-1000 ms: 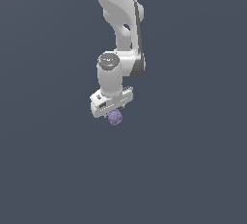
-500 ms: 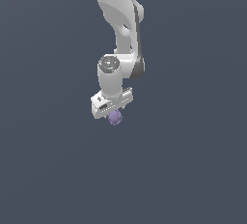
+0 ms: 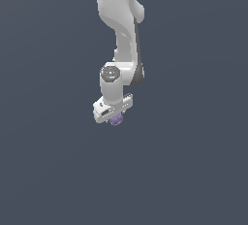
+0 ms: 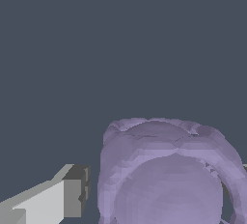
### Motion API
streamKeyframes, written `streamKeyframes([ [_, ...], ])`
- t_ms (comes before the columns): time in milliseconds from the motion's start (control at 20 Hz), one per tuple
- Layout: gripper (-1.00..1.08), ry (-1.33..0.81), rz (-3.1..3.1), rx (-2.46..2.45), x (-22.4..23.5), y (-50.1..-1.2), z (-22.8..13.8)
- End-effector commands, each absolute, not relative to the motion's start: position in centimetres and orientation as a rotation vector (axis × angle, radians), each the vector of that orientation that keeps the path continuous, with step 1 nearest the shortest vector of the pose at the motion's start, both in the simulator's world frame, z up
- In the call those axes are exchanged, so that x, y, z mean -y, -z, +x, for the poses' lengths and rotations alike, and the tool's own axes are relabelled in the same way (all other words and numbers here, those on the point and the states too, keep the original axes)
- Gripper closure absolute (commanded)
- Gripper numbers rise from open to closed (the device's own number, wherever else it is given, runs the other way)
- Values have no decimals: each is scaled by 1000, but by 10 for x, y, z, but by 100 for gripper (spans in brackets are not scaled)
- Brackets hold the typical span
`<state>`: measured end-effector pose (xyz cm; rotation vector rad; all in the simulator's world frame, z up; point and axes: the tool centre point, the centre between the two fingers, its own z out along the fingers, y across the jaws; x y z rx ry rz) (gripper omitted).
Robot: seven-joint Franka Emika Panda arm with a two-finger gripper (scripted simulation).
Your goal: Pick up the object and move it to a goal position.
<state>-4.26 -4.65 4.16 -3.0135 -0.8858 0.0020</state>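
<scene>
Gripper (image 3: 115, 118) open around the purple object (image 3: 116, 120), not yet holding it!
Ball rests at six o'clock under the white arm (image 3: 118, 20); wrist view shows a finger (image 4: 58, 199) beside it, still to be gripped so it can travel to goal.

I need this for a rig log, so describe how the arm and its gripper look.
The arm is glossy white, built of rounded, tube-like links with darker grey shading at the joints. A round grey cap with small marks tops the wrist. The gripper is a white blocky bar. In the wrist view, one finger is a white slab with a dark grey pad. No cables show.
</scene>
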Motion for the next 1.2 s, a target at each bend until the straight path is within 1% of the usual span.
streamKeyframes([
  [0,-92,0,-3014,886,47,-39,-42],
  [50,108,0,-3014,886,47,-39,-42],
  [700,108,1,-3015,885,48,-43,-41],
  [900,108,1,-3015,885,50,-55,-39],
  [1150,108,1,-3015,886,54,-83,-34],
])
